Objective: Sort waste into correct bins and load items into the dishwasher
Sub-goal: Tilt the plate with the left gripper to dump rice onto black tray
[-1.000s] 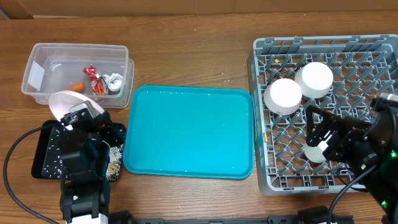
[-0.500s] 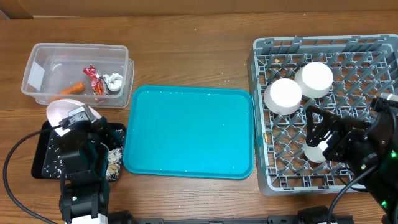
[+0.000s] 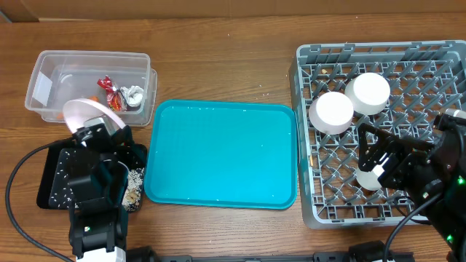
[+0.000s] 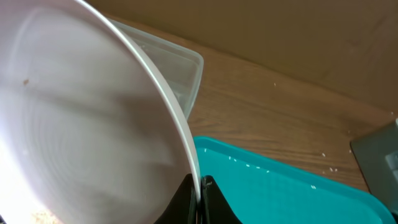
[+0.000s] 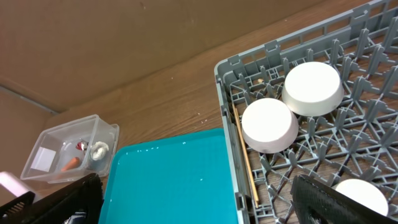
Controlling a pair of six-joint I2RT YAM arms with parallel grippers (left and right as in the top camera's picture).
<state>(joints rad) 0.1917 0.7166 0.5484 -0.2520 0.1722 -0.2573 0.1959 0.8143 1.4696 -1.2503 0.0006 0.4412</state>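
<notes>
My left gripper (image 3: 100, 131) is shut on the rim of the white plate (image 3: 86, 113), holding it tilted on edge over the black tray (image 3: 52, 182), which holds rice-like crumbs and beige scraps (image 3: 132, 191). The plate fills the left half of the left wrist view (image 4: 81, 124). The clear tub (image 3: 44, 80) holds the red wrapper (image 3: 107, 86), tissue (image 3: 132, 96) and carrot piece (image 5: 70, 163). My right gripper (image 3: 378, 156) is open and empty over the grey dish rack (image 3: 306, 58). Two white bowls (image 3: 331, 113) (image 3: 368, 92) sit upside down in the rack. Chopsticks (image 5: 244, 152) lie along its left wall.
The large teal tray (image 3: 222, 154) lies between the black tray and the rack, bare but for a few crumbs. Another round white item (image 3: 370, 179) sits in the rack under my right gripper. Cables trail from both arms at the table's front.
The plate in my left gripper dipped lower over the black tray, then rose and shifted back and right, tilted more upright. The right arm has not moved.
</notes>
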